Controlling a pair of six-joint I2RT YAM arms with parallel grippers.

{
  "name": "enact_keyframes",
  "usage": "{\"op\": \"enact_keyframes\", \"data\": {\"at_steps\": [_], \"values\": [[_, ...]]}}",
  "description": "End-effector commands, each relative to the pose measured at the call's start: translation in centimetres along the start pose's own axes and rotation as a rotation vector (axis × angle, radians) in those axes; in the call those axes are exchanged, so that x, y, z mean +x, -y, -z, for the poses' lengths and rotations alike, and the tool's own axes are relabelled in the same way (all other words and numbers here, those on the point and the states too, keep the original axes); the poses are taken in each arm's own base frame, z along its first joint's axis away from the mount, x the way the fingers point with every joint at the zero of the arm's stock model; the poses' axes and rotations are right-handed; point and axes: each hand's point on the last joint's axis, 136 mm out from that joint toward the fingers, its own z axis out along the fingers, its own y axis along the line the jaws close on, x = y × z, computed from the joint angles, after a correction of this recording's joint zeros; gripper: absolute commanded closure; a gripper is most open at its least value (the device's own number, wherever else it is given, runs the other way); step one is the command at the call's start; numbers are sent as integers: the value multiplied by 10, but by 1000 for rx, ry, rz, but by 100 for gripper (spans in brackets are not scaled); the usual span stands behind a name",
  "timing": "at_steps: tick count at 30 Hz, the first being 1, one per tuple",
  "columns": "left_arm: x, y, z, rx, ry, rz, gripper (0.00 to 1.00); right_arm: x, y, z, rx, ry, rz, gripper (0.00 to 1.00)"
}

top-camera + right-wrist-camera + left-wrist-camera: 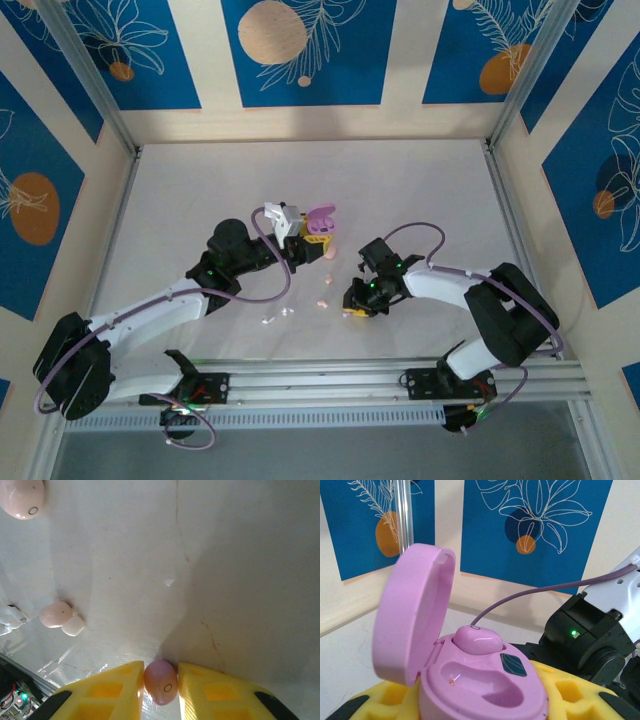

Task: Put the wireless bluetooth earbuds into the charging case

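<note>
My left gripper is shut on a purple charging case, its yellow fingers on either side of the base. The lid stands open at the left. One purple earbud sits in the far slot, and the near slot is bare. Low over the table, my right gripper is part open around a second purple earbud, with a yellow finger on each side. In the top view the right gripper is right of the loose buds.
A pink earbud with a pale tip lies on the white table to the left, another pink one at the top left. White buds lie near the front rail. Open room stretches behind and to the right.
</note>
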Motion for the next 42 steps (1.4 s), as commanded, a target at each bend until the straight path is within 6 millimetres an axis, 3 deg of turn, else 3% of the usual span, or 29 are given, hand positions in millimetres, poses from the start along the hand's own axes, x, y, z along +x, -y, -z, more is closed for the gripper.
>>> {"op": "enact_keyframes", "data": {"at_steps": [1,6,12,20,26,30,36,42], "values": [[-17,4,0,9,40,-35,73,3,-6,-8,-18,-29,26,73],[-16,4,-1,9,38,-34,73,4,-6,-11,-3,-38,37,71],[-15,3,-2,8,36,-35,73,4,-8,-13,18,-37,50,76],[-9,2,-1,-1,19,-36,73,-5,-14,13,30,51,82,79],[7,-3,-3,-16,-23,-33,73,-14,-20,48,-10,141,85,79],[21,-7,-7,-22,-56,-26,73,-20,-28,81,-57,210,91,79],[46,-9,-17,-9,-116,-9,73,-25,-57,140,-176,317,130,79],[68,-4,-29,18,-176,-24,73,-23,-88,184,-264,370,195,79]]}}
